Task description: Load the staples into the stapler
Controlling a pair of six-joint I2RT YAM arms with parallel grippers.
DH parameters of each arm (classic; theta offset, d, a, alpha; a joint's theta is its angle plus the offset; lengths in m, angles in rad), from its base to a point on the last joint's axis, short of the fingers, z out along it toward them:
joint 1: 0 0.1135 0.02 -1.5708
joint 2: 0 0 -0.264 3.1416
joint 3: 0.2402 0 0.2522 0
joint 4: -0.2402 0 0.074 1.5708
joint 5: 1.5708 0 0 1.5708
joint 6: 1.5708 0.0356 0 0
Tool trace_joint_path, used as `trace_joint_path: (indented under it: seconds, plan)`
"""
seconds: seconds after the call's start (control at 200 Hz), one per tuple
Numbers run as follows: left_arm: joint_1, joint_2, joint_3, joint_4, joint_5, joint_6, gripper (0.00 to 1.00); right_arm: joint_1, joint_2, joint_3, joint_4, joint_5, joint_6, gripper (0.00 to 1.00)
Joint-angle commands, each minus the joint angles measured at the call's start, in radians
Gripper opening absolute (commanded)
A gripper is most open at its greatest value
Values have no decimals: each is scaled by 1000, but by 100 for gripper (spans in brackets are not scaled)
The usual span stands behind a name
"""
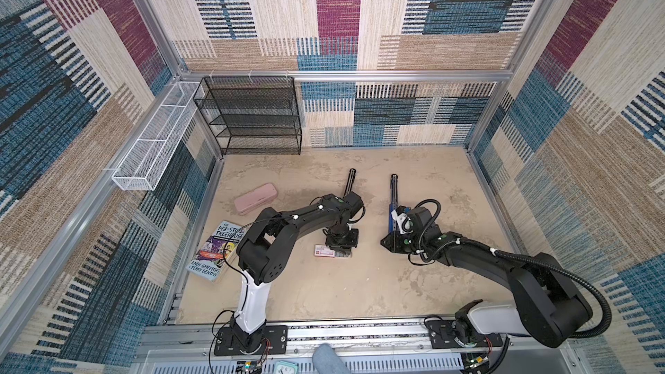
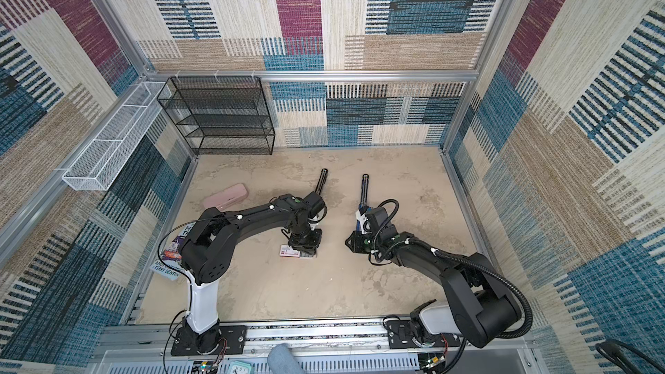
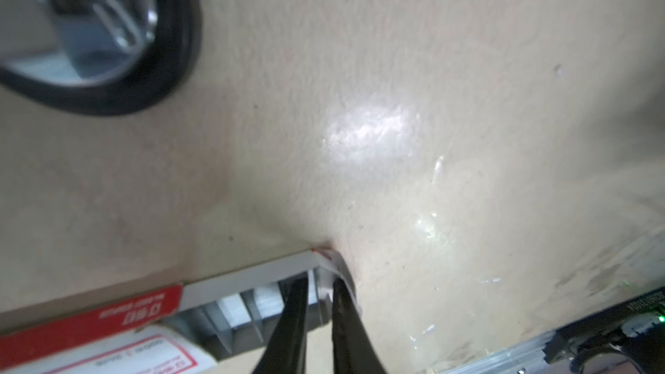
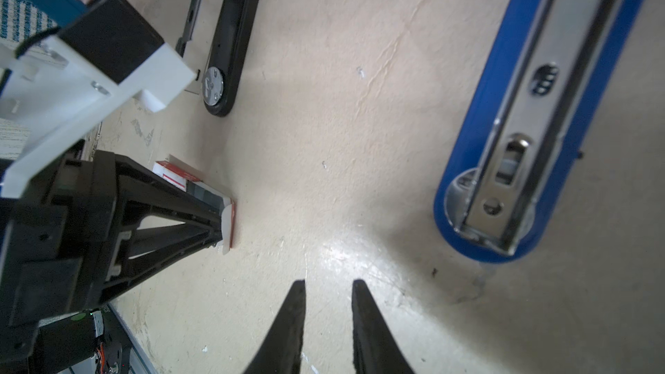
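Beige table (image 1: pixel 360 293). White, red-edged staple box (image 1: pixel 325 250) lies apart from the blue stapler (image 4: pixel 503 138), on the left arm's side. Its grey tray (image 3: pixel 248 277) is slid out and holds silvery staples (image 3: pixel 266 298). Left gripper (image 3: pixel 320 282) pinches the tray's end flap. Right gripper (image 4: pixel 328 282) is beside the stapler, fingers slightly parted and empty.

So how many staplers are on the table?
2. A black stapler lies near the middle, toward the back; a blue stapler lies to its right, apart. No third shows, though one could be hidden.

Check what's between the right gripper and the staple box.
Only bare tabletop between right gripper and staple box; the right wrist view shows it.
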Motion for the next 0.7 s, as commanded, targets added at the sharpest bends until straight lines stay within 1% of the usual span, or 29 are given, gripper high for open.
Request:
trace_joint_path:
  seconds: [0.0, 0.08, 0.13, 0.155, 0.376, 0.696]
  plan:
    - [-6, 18, 13, -40, -41, 28, 13, -1, 2, 2, 12, 3, 4, 27]
    - [-9, 35, 26, -56, -41, 33, 5, -1, 1, 0, 14, 4, 6, 26]
    - [-10, 43, 29, -63, -41, 36, 3, -1, 1, -1, 14, 4, 7, 26]
    - [-10, 43, 29, -65, -37, 39, 0, -1, 2, -1, 15, 4, 7, 26]
    - [-11, 2, 35, -86, -26, 45, 0, -1, 8, 0, 16, 5, 9, 26]
    - [6, -134, 24, -128, 33, 89, 0, -9, 6, 43, 7, 2, 6, 26]
